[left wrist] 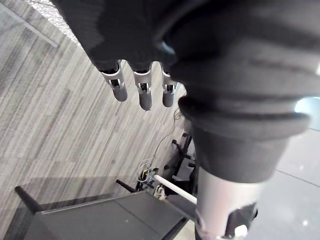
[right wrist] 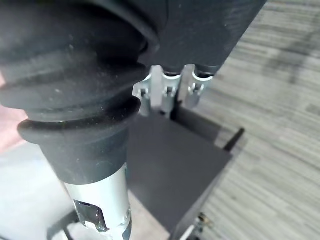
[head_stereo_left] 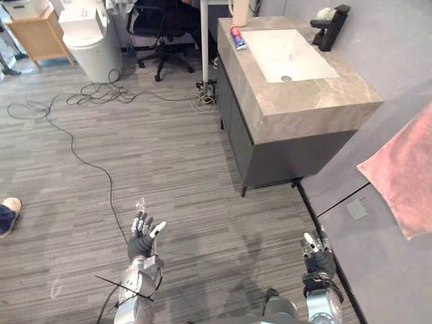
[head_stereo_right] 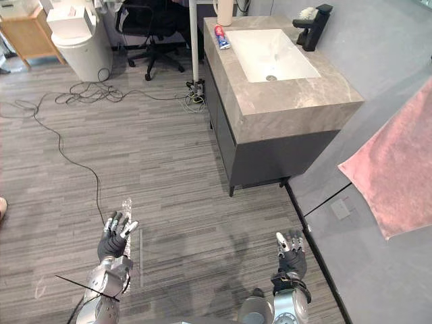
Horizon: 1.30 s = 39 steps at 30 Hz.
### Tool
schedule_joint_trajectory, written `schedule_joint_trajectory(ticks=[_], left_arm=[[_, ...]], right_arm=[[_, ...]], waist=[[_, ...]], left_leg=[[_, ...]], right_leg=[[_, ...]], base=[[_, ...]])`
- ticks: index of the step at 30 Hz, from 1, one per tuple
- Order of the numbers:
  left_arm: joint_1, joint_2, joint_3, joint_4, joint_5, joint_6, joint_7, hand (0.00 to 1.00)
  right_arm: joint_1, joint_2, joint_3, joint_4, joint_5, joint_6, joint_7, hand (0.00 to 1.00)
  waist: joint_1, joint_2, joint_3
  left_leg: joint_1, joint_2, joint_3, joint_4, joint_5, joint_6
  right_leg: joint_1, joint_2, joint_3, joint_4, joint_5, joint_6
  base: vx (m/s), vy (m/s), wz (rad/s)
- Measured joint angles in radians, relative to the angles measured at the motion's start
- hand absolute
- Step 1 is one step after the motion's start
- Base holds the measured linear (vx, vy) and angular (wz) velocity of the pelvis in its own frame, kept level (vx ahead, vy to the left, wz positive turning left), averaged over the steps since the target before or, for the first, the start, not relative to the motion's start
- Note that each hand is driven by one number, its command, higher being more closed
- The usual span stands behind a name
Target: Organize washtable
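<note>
Grey plank floor [head_stereo_left: 169, 169] covers most of the scene, seen from above. At the upper right a washtable [head_stereo_left: 317, 108] stands against a grey wall [head_stereo_left: 391, 40]. It has a brown-veined stone top over a dark cabinet [head_stereo_left: 283, 158], and a white rectangular basin [head_stereo_left: 287, 54] is sunk into the top. A pink towel [head_stereo_left: 405, 175] hangs on the wall, nearer the robot than the washtable.

Across the far side of the room, from left to right, are a wooden stand [head_stereo_left: 37, 34], a white toilet [head_stereo_left: 91, 44] and a black office chair [head_stereo_left: 158, 23]. A white pole [head_stereo_left: 204, 40] rises just beside the washtable's far left corner. Loose cables [head_stereo_left: 101, 94] lie tangled on the floor between the toilet and the foot of that pole.

A black tap [head_stereo_left: 331, 30] stands on the stone top beside the basin on the wall side. Something pale rests on it, possibly a brush, too small to tell. A red and blue tube [head_stereo_left: 237, 38] lies flat near the top's far left edge, and a cream jug [head_stereo_left: 238, 10] stands just beyond it. A person's shoe [head_stereo_left: 8, 212] shows at the left edge.

Both robot hands are low in front, well apart from the washtable, with floor between. The left hand [head_stereo_left: 142, 239] has its fingers spread and holds nothing. The right hand [head_stereo_left: 317, 260], near the wall, has its fingers loosely straight and is empty too.
</note>
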Motion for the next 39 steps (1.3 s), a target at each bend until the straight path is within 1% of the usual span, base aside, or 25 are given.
schedule_joint_trajectory(ticks=[1,3,4,6,10,13,17,20,21,22,23,24,25,26,27,28,29,30,32,34,35,36,37,38,39], left_arm=[[0.005,-0.028,0.002,-0.01,0.011,-0.001,0.002,0.0],[0.018,-0.064,-0.009,-0.013,0.025,0.0,0.007,0.0],[0.018,-0.083,-0.043,-0.012,0.035,0.0,0.002,0.0],[0.02,-0.094,-0.07,-0.011,0.035,0.003,-0.005,0.0],[0.024,-0.088,-0.091,-0.001,0.046,0.011,-0.004,0.0],[0.048,-0.058,-0.091,0.01,0.064,0.027,0.013,0.0],[0.076,-0.032,-0.086,0.017,0.064,0.03,0.024,0.0],[0.087,-0.034,-0.08,0.025,0.065,0.031,0.032,0.0],[0.092,-0.039,-0.078,0.026,0.068,0.035,0.038,0.0],[0.103,-0.04,-0.081,0.025,0.074,0.037,0.037,0.0],[0.108,-0.045,-0.087,0.025,0.084,0.041,0.037,0.0],[0.111,-0.052,-0.094,0.025,0.093,0.043,0.038,0.0],[0.124,-0.058,-0.094,0.038,0.093,0.043,0.042,0.0],[0.13,-0.056,-0.092,0.045,0.093,0.044,0.043,0.0],[0.14,-0.052,-0.093,0.05,0.092,0.044,0.043,0.0],[0.141,-0.051,-0.098,0.062,0.092,0.044,0.046,0.0],[0.139,-0.031,-0.097,0.07,0.091,0.044,0.05,0.0],[0.135,-0.02,-0.1,0.076,0.092,0.044,0.051,0.0],[0.084,-0.004,-0.129,0.13,0.092,0.048,0.056,0.0],[0.045,-0.008,-0.13,0.149,0.094,0.048,0.057,0.0],[0.02,-0.013,-0.134,0.162,0.101,0.046,0.057,0.0],[0.018,-0.016,-0.137,0.164,0.103,0.046,0.059,0.0],[0.024,-0.027,-0.155,0.179,0.102,0.044,0.058,0.0],[0.023,-0.033,-0.16,0.185,0.102,0.044,0.058,0.0],[0.025,-0.057,-0.183,0.187,0.102,0.045,0.056,0.0]], right_arm=[[-0.006,0.0,-0.001,-0.008,-0.003,-0.002,0.001,0.0],[-0.036,-0.006,-0.005,-0.009,-0.01,-0.01,0.003,0.0],[-0.043,-0.01,-0.01,-0.008,-0.011,-0.011,0.002,0.0],[-0.046,-0.019,-0.007,0.001,-0.013,-0.006,0.002,0.0],[-0.06,-0.026,-0.001,0.029,-0.04,-0.003,0.001,0.0],[-0.067,-0.026,0.018,0.076,-0.045,0.002,0.001,0.0],[-0.08,-0.031,0.08,0.135,-0.08,0.009,0.001,0.0],[-0.082,-0.03,0.08,0.152,-0.101,0.011,0.001,0.0],[-0.082,-0.037,0.078,0.169,-0.11,0.011,0.001,0.0],[-0.088,-0.034,0.077,0.179,-0.11,0.011,0.001,0.0],[-0.082,-0.035,0.061,0.182,-0.11,0.012,0.0,0.0],[-0.061,-0.045,0.039,0.186,-0.111,0.012,-0.001,0.0],[-0.059,-0.059,0.039,0.191,-0.113,0.02,-0.003,0.0],[-0.057,-0.06,0.042,0.189,-0.118,0.025,-0.003,0.0],[-0.047,-0.056,0.042,0.187,-0.119,0.027,-0.003,0.0],[-0.037,-0.051,0.04,0.189,-0.119,0.028,-0.003,0.0],[-0.037,-0.037,0.063,0.187,-0.119,0.029,0.0,0.0],[-0.041,-0.029,0.071,0.187,-0.118,0.029,0.0,0.0],[-0.041,-0.017,0.066,0.182,-0.118,0.029,-0.001,0.0],[-0.041,-0.022,0.058,0.182,-0.118,0.028,-0.003,0.0],[-0.036,-0.033,0.059,0.182,-0.117,0.029,-0.006,0.0],[-0.033,-0.038,0.061,0.18,-0.118,0.029,-0.007,0.0],[-0.023,-0.051,0.061,0.174,-0.118,0.029,-0.008,0.0],[-0.025,-0.056,0.062,0.174,-0.118,0.029,-0.008,0.0],[-0.036,-0.066,0.06,0.164,-0.118,0.03,-0.011,0.0]], waist=[[0.008,-0.028,0.009],[0.0,0.004,0.026],[0.0,0.029,0.035],[0.002,0.043,0.034],[0.003,0.042,0.034],[0.005,0.032,0.029],[0.034,0.018,0.021],[0.054,0.003,0.018],[0.057,-0.016,0.02],[0.055,-0.033,0.025],[0.053,-0.041,0.024],[0.054,-0.04,0.025],[0.057,-0.039,0.032],[0.051,-0.037,0.032],[0.045,-0.034,0.036],[0.038,-0.008,0.045],[0.034,-0.017,0.047],[0.028,-0.025,0.051],[0.016,-0.033,0.057],[-0.026,-0.037,0.07],[-0.036,-0.043,0.082],[-0.048,-0.044,0.082],[-0.077,-0.037,0.074],[-0.078,-0.024,0.073],[-0.081,0.019,0.071]], left_leg=[[0.001,-0.01,-0.007,0.019,-0.012,-0.016],[-0.004,0.0,-0.018,0.027,-0.018,-0.024],[0.002,0.008,-0.021,0.012,-0.014,-0.03],[0.003,0.015,-0.024,0.004,-0.003,-0.043],[0.013,0.018,-0.026,0.005,0.005,-0.037],[0.014,0.008,-0.039,0.003,0.005,-0.037],[0.009,-0.012,-0.057,-0.024,0.012,-0.026],[-0.004,-0.048,-0.096,-0.038,0.02,-0.011],[-0.003,-0.079,-0.113,-0.05,0.009,-0.001],[-0.004,-0.094,-0.121,-0.044,0.001,0.006],[-0.01,-0.111,-0.122,-0.002,-0.011,0.017],[-0.029,-0.114,-0.127,0.053,-0.064,0.028],[-0.04,-0.106,-0.15,0.089,-0.103,0.041],[-0.034,-0.105,-0.167,0.093,-0.11,0.051],[-0.022,-0.097,-0.193,0.091,-0.113,0.056],[-0.001,-0.065,-0.214,0.092,-0.127,0.066],[0.006,-0.043,-0.223,0.089,-0.131,0.068],[0.013,-0.04,-0.23,0.082,-0.132,0.067],[0.033,-0.036,-0.243,0.065,-0.151,0.068],[0.085,-0.055,-0.271,0.032,-0.168,0.059],[0.16,-0.072,-0.273,0.009,-0.189,0.039],[0.185,-0.076,-0.274,0.004,-0.204,0.027],[0.263,-0.08,-0.282,-0.01,-0.228,0.006],[0.27,-0.074,-0.281,-0.008,-0.225,0.002],[0.272,-0.044,-0.257,0.044,-0.202,-0.028]], right_leg=[[0.047,0.012,-0.017,-0.063,0.006,-0.032],[0.06,0.027,-0.01,-0.077,0.007,-0.032],[0.06,0.039,-0.013,-0.076,0.006,-0.033],[0.062,0.046,-0.02,-0.076,0.0,-0.042],[0.066,0.045,-0.027,-0.047,-0.002,-0.044],[0.064,0.033,-0.029,-0.025,-0.002,-0.044],[0.058,0.016,-0.042,-0.025,-0.003,-0.043],[0.036,-0.028,-0.082,0.036,-0.059,-0.017],[0.023,-0.067,-0.101,0.089,-0.116,0.006],[0.021,-0.09,-0.123,0.106,-0.138,0.016],[0.02,-0.122,-0.146,0.139,-0.154,0.033],[0.004,-0.142,-0.156,0.232,-0.162,0.042],[-0.055,-0.16,-0.118,0.391,-0.147,0.018],[-0.086,-0.165,-0.099,0.473,-0.121,-0.01],[-0.145,-0.163,-0.076,0.599,-0.05,-0.045],[-0.187,-0.121,-0.058,0.631,-0.115,-0.027],[-0.224,-0.073,-0.061,0.579,-0.157,-0.027],[-0.241,-0.051,-0.061,0.535,-0.159,-0.026],[-0.295,0.0,-0.06,0.309,-0.106,-0.011],[-0.306,0.015,-0.066,0.064,0.02,0.015],[-0.31,0.019,-0.072,-0.034,0.078,-0.006],[-0.308,0.018,-0.077,-0.038,0.087,-0.021],[-0.313,0.015,-0.073,0.033,0.164,-0.06],[-0.318,0.014,-0.075,0.062,0.175,-0.064],[-0.339,0.021,-0.089,0.162,0.168,-0.096]], base=[[0.07,-0.172,0.17],[0.06,-0.083,0.14],[0.05,-0.096,0.13],[0.02,-0.11,0.05],[-0.01,-0.029,0.12],[-0.06,0.041,0.18],[-0.08,0.025,0.17],[-0.07,0.03,0.46],[-0.05,0.047,0.54],[-0.02,0.07,0.76],[0.02,0.082,0.81],[0.03,0.113,0.76],[0.02,0.115,0.64],[0.03,0.134,0.57],[0.11,0.127,0.64],[0.19,0.098,0.52],[0.2,0.05,0.3],[0.21,0.015,0.12],[0.34,-0.019,0.16],[0.46,-0.048,0.5],[0.54,-0.1,0.56],[0.69,-0.154,0.64],[0.61,-0.125,0.45],[0.66,-0.145,0.38],[0.67,-0.187,0.01]])
